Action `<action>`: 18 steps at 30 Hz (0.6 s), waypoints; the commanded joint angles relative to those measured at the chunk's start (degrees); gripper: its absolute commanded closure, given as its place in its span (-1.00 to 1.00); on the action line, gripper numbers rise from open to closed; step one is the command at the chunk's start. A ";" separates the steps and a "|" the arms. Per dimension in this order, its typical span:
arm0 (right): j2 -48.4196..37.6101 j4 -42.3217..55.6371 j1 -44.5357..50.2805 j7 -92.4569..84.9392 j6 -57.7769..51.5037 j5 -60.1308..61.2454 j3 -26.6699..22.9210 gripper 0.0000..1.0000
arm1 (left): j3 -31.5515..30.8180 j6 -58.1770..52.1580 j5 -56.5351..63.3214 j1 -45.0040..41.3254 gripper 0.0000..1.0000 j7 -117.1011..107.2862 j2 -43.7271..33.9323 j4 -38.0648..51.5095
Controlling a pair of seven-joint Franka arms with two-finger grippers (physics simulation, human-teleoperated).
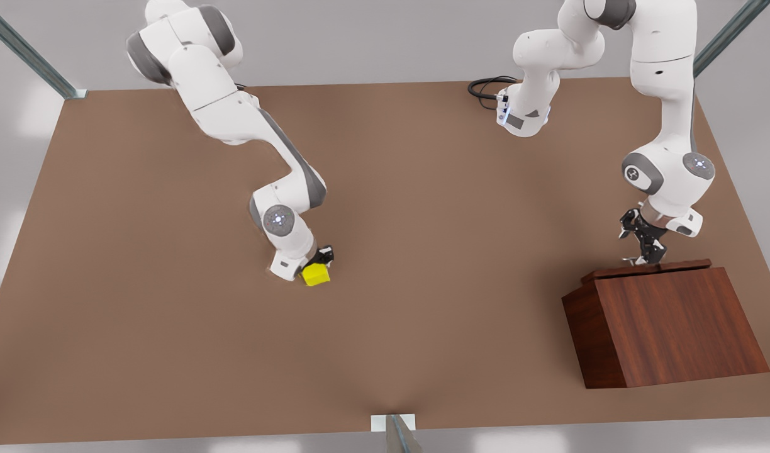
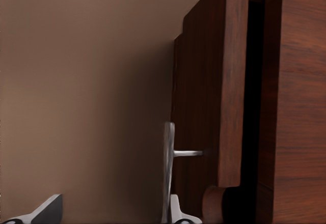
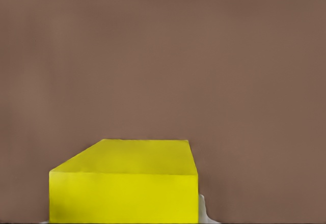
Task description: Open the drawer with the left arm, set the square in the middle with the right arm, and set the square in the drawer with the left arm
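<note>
Front view: the right tool (image 1: 318, 264) is low over the brown desk (image 1: 139, 251) near its middle, clamped on the yellow square (image 1: 316, 274). On the front view's right, the left tool (image 1: 643, 251) sits at the top edge of the wooden cabinet (image 1: 668, 327), by the slightly pulled-out drawer (image 1: 646, 269).

Left wrist view: its fingers (image 2: 43, 211) stand apart, either side of the silver handle (image 2: 168, 168) on the drawer front (image 2: 209, 107).

Right wrist view: the square (image 3: 125, 183) sits close, with desk behind it.
</note>
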 commanded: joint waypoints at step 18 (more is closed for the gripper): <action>22.27 31.72 23.94 67.83 -3.93 -0.88 -4.40 -0.27 | 3.35 -1.14 -0.10 0.33 -1.00 -0.17 -7.14 -7.47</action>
